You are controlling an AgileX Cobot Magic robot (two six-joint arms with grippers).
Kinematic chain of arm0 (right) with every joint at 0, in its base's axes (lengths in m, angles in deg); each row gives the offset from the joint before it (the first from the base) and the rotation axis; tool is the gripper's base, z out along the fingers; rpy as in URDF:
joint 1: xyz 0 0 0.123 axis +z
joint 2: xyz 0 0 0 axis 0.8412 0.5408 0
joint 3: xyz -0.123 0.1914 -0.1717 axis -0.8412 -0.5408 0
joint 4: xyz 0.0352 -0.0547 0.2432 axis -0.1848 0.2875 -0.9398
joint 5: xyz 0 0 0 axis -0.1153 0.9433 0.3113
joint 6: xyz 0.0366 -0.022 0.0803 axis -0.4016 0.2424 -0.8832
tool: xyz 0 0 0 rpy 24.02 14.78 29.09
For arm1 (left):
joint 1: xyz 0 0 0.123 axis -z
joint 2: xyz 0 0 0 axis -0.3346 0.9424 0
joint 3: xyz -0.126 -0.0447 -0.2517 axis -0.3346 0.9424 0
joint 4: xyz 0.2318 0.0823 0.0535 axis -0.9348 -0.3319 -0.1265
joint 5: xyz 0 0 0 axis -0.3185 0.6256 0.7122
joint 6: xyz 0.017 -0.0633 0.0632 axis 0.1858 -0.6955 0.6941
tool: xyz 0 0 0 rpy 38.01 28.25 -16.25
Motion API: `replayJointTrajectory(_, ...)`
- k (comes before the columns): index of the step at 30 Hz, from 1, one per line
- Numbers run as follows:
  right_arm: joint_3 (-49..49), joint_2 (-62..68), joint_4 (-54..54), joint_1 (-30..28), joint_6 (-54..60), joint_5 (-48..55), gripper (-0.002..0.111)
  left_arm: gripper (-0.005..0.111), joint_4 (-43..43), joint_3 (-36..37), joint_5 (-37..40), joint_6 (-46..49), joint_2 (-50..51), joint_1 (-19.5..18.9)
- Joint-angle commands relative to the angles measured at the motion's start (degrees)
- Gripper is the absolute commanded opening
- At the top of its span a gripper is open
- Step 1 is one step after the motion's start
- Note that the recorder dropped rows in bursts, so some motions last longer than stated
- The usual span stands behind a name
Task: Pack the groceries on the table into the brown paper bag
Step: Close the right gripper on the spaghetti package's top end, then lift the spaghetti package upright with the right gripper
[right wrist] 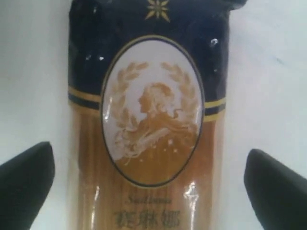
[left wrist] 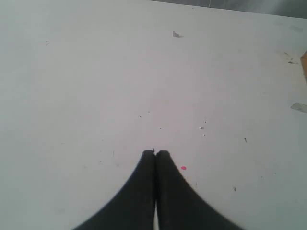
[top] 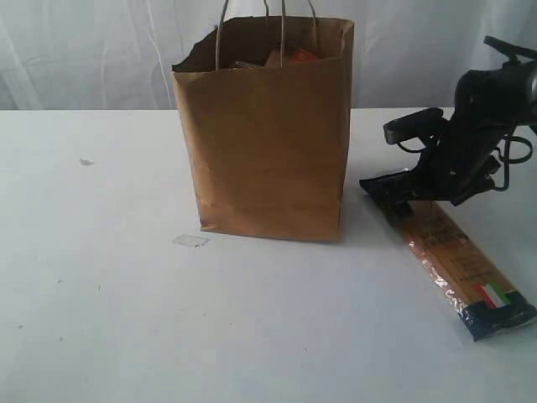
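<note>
Exterior view: white table [top: 101, 319] carries only two task things, the bag and one packet. No tin, pouch, bottle, carton or jar is visible anywhere on the top.

Brown paper bag [top: 268, 159] stands upright mid-table, mouth open, string handles up. An orange-red corner [top: 304, 55] shows just inside the rim. The rest of the contents is hidden by the bag wall, so I can't list what's in there. My read: most of the packing is done and the spaghetti is the last item out.

Long spaghetti packet [top: 457, 264] lies flat on the table to the right of the bag, near it but not touching. One dark end points toward the camera, the other sits under the right arm.

Right gripper [top: 396, 191] is low over that far end. In the right wrist view the jaws are spread wide, one fingertip [right wrist: 29, 179] on each side of the packet, with white table showing in both gaps. No contact, nothing gripped. The dark-blue end with the oval portrait label sits centred between them.

Left gripper [left wrist: 156, 154] is not in the exterior view. The left wrist view shows its jaws pressed together with nothing between, over bare table.

Small stuff, not groceries:
- clear scrap [top: 190, 241] just in front of the bag's left corner
- speck [top: 86, 161] further left
- pink fleck [left wrist: 183, 167] beside the left tips

Left to do, as I judge it: close on the packet, lift it, and tip it end-first into the bag. It's long, so it may stick out above the rim.
</note>
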Motion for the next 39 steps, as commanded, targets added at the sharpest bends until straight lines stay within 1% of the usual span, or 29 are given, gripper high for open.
replayJointTrajectory(1,0.4,1.6,-4.9,-0.4,4.1,0.8,0.105,0.000,0.4,0.0,-0.2,-0.2,-0.3,-0.1)
replayJointTrajectory(10,0.4,2.5,-4.4,-0.4,3.8,-0.1,0.105,0.000,0.4,0.0,-0.2,-0.2,-0.3,-0.1)
replayJointTrajectory(11,0.4,2.5,-4.4,-0.4,3.8,-0.1,0.104,0.000,0.4,0.0,-0.2,-0.2,-0.3,-0.1)
replayJointTrajectory(13,0.4,2.5,-4.4,-0.4,3.8,0.0,0.097,0.000,0.4,0.0,-0.2,-0.2,-0.3,-0.1)
replayJointTrajectory(14,0.4,2.5,-4.4,-0.4,3.8,0.3,0.090,0.000,0.4,0.0,-0.2,-0.2,-0.3,-0.1)
replayJointTrajectory(16,0.4,2.5,-4.1,-0.4,3.8,0.7,0.070,0.000,0.4,0.0,-0.2,-0.2,-0.3,-0.1)
replayJointTrajectory(18,0.4,2.5,-4.1,-0.4,3.8,1.7,0.043,0.000,0.4,0.0,-0.2,-0.2,-0.3,-0.1)
replayJointTrajectory(19,0.4,2.5,-4.1,-0.4,3.8,2.9,0.023,0.000,0.4,0.0,-0.2,-0.2,-0.3,-0.1)
replayJointTrajectory(20,0.4,2.4,-4.1,-0.4,3.8,4.0,0.010,0.000,0.4,0.0,-0.2,-0.2,-0.3,-0.1)
replayJointTrajectory(21,0.4,2.3,-4.1,-0.4,3.8,5.0,0.000,0.000,0.4,0.0,-0.2,-0.2,-0.3,-0.1)
replayJointTrajectory(26,0.4,-1.7,-4.1,-0.4,3.6,8.4,0.000,0.000,0.4,0.0,-0.2,-0.2,-0.3,-0.1)
replayJointTrajectory(29,0.4,-6.7,-4.1,-0.4,2.2,9.1,0.000,0.000,0.4,0.0,-0.2,-0.2,-0.3,-0.1)
replayJointTrajectory(34,-1.4,-22.7,-4.1,-0.4,-1.1,9.2,0.000,0.000,0.4,0.0,-0.2,-0.2,-0.3,-0.1)
replayJointTrajectory(39,-7.8,-32.9,-4.2,-0.4,-2.7,3.9,0.000,0.000,0.4,0.0,-0.2,-0.2,-0.3,-0.1)
